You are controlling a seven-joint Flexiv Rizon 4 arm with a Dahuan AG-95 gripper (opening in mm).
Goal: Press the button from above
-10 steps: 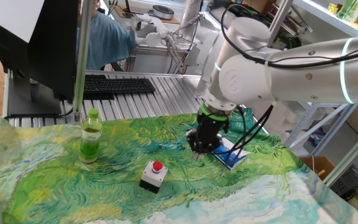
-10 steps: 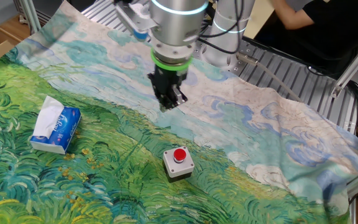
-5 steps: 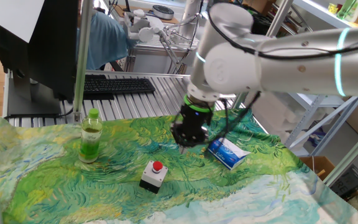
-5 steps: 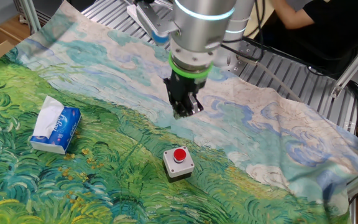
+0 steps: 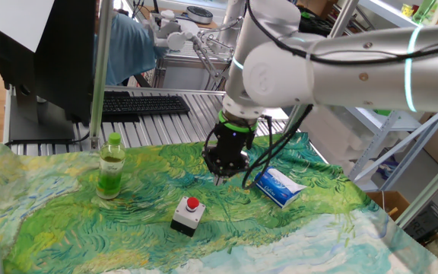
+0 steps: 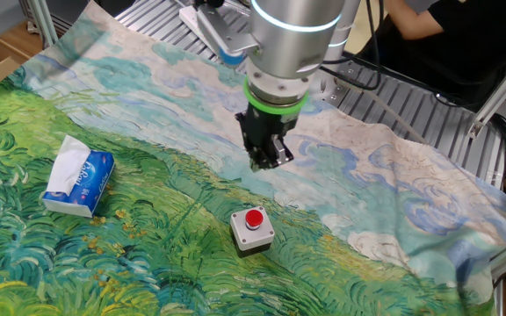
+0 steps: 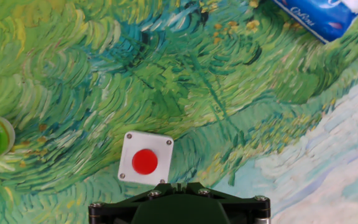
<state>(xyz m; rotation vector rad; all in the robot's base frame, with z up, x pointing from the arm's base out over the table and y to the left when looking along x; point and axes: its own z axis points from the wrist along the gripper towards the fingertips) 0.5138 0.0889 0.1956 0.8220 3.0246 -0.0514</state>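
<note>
The button (image 5: 193,204) is a red round cap on a small box with white sides, standing on the green painted cloth. It also shows in the other fixed view (image 6: 254,219) and in the hand view (image 7: 145,161). My gripper (image 5: 221,175) hangs above the cloth, behind and a little to the right of the button, apart from it. In the other fixed view the gripper (image 6: 269,160) is above and behind the button. The hand view shows only the gripper's dark body (image 7: 179,205), with the fingertips out of sight.
A bottle of green liquid (image 5: 112,167) stands left of the button. A blue tissue pack (image 5: 280,186) lies to the right, also in the other fixed view (image 6: 77,180). A keyboard (image 5: 139,104) lies behind the cloth on the metal table.
The arm has carried the gripper sideways over the cloth, from beside the tissue pack toward the button. The button, bottle and tissue pack have not moved.
</note>
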